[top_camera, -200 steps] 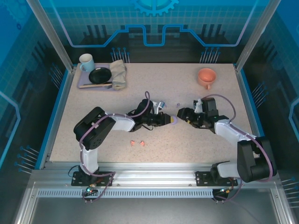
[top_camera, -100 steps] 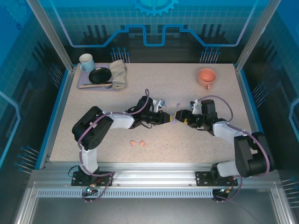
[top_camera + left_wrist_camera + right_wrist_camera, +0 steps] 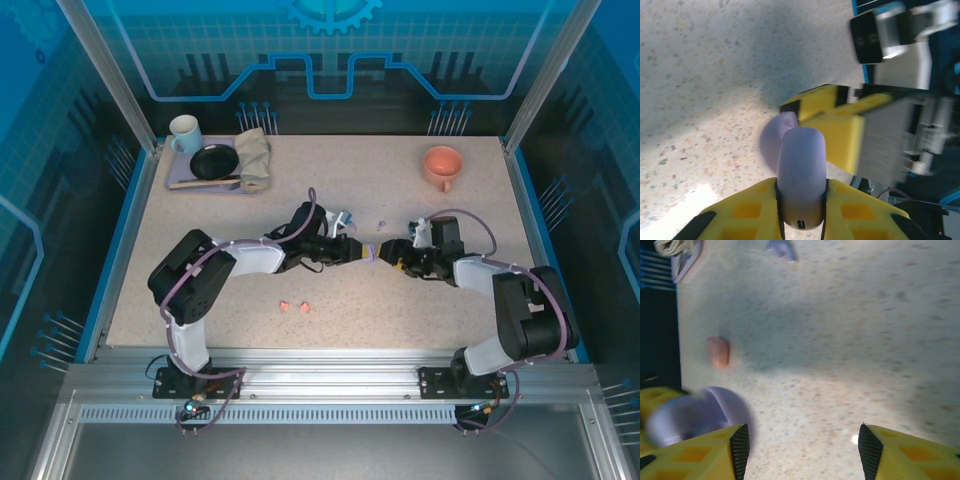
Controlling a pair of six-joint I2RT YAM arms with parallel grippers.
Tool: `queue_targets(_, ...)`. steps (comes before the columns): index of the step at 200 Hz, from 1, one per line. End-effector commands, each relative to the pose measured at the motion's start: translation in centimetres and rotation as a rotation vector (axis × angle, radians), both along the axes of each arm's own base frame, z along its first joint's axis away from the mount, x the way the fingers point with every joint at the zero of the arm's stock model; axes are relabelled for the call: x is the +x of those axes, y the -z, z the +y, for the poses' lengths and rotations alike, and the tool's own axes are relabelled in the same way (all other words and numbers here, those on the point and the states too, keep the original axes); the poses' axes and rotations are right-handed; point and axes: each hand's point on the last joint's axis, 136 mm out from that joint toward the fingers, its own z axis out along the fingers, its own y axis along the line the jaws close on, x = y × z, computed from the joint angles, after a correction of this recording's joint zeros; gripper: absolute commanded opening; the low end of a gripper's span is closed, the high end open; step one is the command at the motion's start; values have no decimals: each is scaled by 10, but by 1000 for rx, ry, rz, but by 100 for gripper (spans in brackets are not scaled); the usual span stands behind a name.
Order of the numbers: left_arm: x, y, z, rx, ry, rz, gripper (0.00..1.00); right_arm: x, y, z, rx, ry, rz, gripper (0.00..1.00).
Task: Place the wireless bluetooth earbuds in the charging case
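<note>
My left gripper (image 3: 355,250) (image 3: 801,195) is shut on the lilac charging case (image 3: 371,252) (image 3: 801,165), which sits upright between the yellow fingers with its lid (image 3: 776,141) swung open. My right gripper (image 3: 391,252) (image 3: 802,452) is open just right of the case, one yellow finger (image 3: 840,131) beside the lid, nothing between its pads. The case's lid (image 3: 700,415) shows by that gripper's left finger. Two salmon-pink earbuds (image 3: 293,307) lie on the table nearer the front. A lilac earbud (image 3: 382,222) (image 3: 781,247) lies just behind the grippers.
A salmon-pink rounded thing (image 3: 717,351) lies on the table beyond the case. A tray (image 3: 180,182) at the back left carries a mug (image 3: 185,133), a black dish (image 3: 214,161) and a folded cloth (image 3: 254,157). An orange cup (image 3: 441,165) stands at the back right.
The right gripper has moved lower, up against the lilac case, and its jaws have narrowed somewhat. The left gripper has stayed about where it was with the case still in it.
</note>
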Motion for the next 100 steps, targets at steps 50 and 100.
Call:
queue_targets(50, 1, -55, 4, -74, 37, -136, 15, 3, -15, -19, 100, 85, 13, 58)
queue_targets(100, 3, -50, 3, -105, 61, -122, 15, -2, -81, 1, 219, -73, -175, 45)
